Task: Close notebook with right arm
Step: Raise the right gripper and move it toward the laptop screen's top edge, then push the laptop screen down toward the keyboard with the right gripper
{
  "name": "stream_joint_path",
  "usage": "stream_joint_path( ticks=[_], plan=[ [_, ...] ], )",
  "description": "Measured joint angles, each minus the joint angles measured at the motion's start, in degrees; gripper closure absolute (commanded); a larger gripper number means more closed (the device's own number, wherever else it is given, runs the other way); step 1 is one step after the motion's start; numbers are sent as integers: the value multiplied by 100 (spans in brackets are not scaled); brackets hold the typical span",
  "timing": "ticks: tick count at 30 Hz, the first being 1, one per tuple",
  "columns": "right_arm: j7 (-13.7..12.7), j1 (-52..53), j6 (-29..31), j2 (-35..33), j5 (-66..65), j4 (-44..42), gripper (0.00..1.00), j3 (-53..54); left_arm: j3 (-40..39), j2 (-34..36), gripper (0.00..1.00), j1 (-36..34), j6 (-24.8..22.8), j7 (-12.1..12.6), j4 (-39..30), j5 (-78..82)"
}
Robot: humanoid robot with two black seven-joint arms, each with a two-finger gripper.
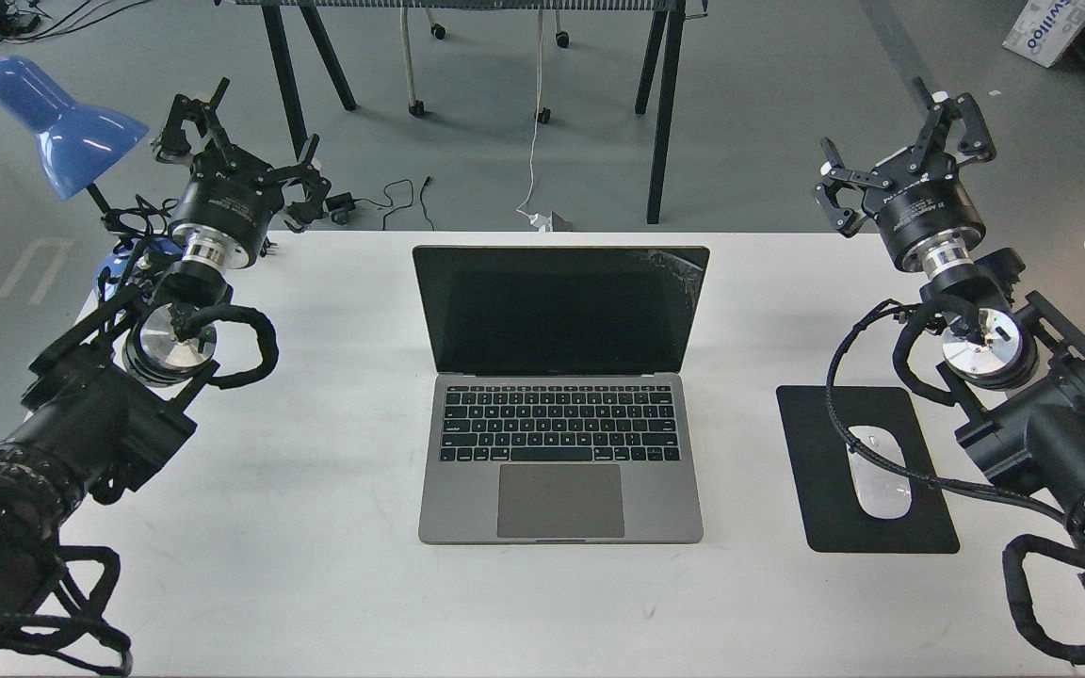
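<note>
The notebook [559, 395] stands open in the middle of the white table [316, 527], its black screen upright and cracked at the top right corner, keyboard facing me. My right arm comes in from the right edge; its gripper [905, 155] hangs open above the table's far right corner, well right of the screen and apart from it. My left gripper [236, 151] is open at the far left corner, beside the blue lamp. Neither holds anything.
A black mouse pad [834, 508] with a white mouse [879, 471] lies right of the notebook, under my right arm's cable. A blue lamp [62, 127] stands at the far left corner. Trestle legs [665, 113] rise beyond the table's back edge.
</note>
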Motion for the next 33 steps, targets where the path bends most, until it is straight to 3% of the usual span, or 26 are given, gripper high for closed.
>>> stream_joint_path(
  ticks=[10, 22, 28, 33],
  plan=[
    [15, 81, -9, 211, -23, -129, 0, -68, 2, 15, 0, 0, 0, 2, 2, 0],
    [17, 696, 94, 705, -22, -690, 0, -1044, 0, 15, 0, 0, 0, 1, 5, 0],
    [-18, 581, 128, 736, -4, -576, 0, -1303, 0, 15, 0, 0, 0, 0, 5, 0],
    [-124, 158, 129, 596, -6, 141, 0, -1485, 0, 20, 0, 0, 0, 0, 4, 0]
  ],
)
